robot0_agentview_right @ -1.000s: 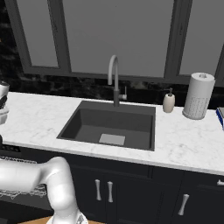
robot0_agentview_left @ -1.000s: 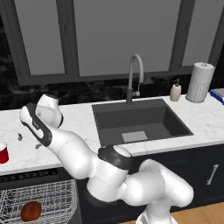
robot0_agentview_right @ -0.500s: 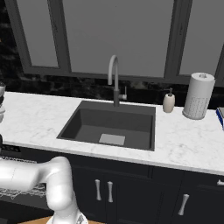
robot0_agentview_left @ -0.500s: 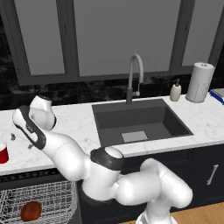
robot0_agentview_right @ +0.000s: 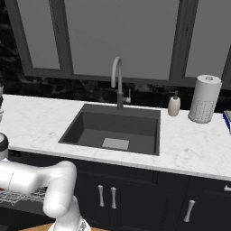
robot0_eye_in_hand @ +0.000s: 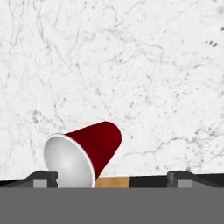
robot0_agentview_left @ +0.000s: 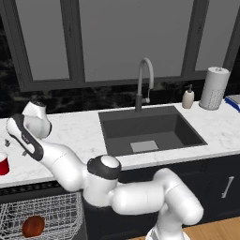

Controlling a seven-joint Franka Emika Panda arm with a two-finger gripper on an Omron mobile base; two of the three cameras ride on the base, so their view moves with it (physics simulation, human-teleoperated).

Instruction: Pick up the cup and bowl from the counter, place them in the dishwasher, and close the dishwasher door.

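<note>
The red cup (robot0_eye_in_hand: 85, 151) with its white inside stands on the white marble counter (robot0_eye_in_hand: 131, 65), seen from above. My gripper (robot0_eye_in_hand: 112, 178) is open over it. Its fingertips (robot0_eye_in_hand: 42, 176) are spread wide, and the cup sits between them, close to the left one. In the left base view the cup (robot0_agentview_left: 3, 164) is at the counter's (robot0_agentview_left: 75, 136) far left edge, with the gripper (robot0_agentview_left: 6, 141) just above it. The reddish-brown bowl (robot0_agentview_left: 33, 226) lies in the white wire rack (robot0_agentview_left: 51, 213) of the open dishwasher below. The dishwasher door is folded down, partly in view under the rack.
A dark sink (robot0_agentview_left: 150, 131) with a curved faucet (robot0_agentview_left: 143, 82) is cut into the counter's middle. A soap bottle (robot0_agentview_left: 188, 98), a paper towel roll (robot0_agentview_left: 213, 88) and a blue item (robot0_agentview_left: 233, 101) stand at the right. Dark cabinets with handles (robot0_agentview_right: 106, 197) run below.
The arm has swung further left along the counter, bringing the hand from beside the cup to just above it. Cup and bowl have not moved.
</note>
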